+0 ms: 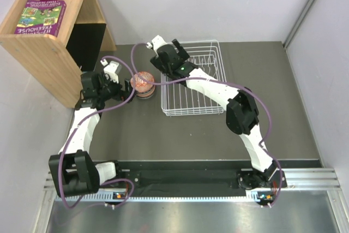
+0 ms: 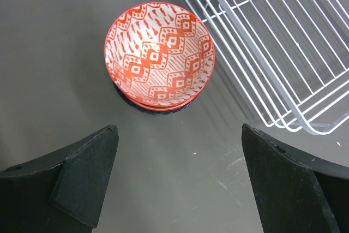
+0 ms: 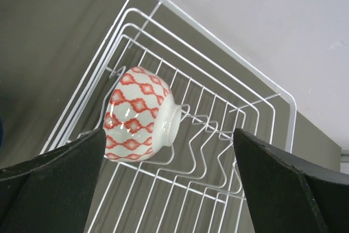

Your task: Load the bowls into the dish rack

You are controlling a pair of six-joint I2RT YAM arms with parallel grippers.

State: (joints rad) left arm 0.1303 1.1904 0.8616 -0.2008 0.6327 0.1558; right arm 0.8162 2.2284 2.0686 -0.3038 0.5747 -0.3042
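Note:
A stack of bowls [image 1: 144, 84] stands on the table just left of the white wire dish rack [image 1: 218, 75]. In the left wrist view the top bowl [image 2: 159, 53] is red-and-white patterned, with an orange-red rim and a dark blue rim showing under it. My left gripper [image 2: 179, 151] is open and empty, just short of the stack. My right gripper [image 3: 169, 135] is open over the rack's [image 3: 218, 42] left end. Between its fingers a red-and-white bowl [image 3: 139, 115] lies on its side against the prongs, untouched.
A wooden shelf [image 1: 46, 42] with a purple book stands at the back left, close to my left arm. The rack [image 2: 262, 42] lies right of the stack. My right arm [image 1: 218, 94] stretches across the rack. Walls close the back and right.

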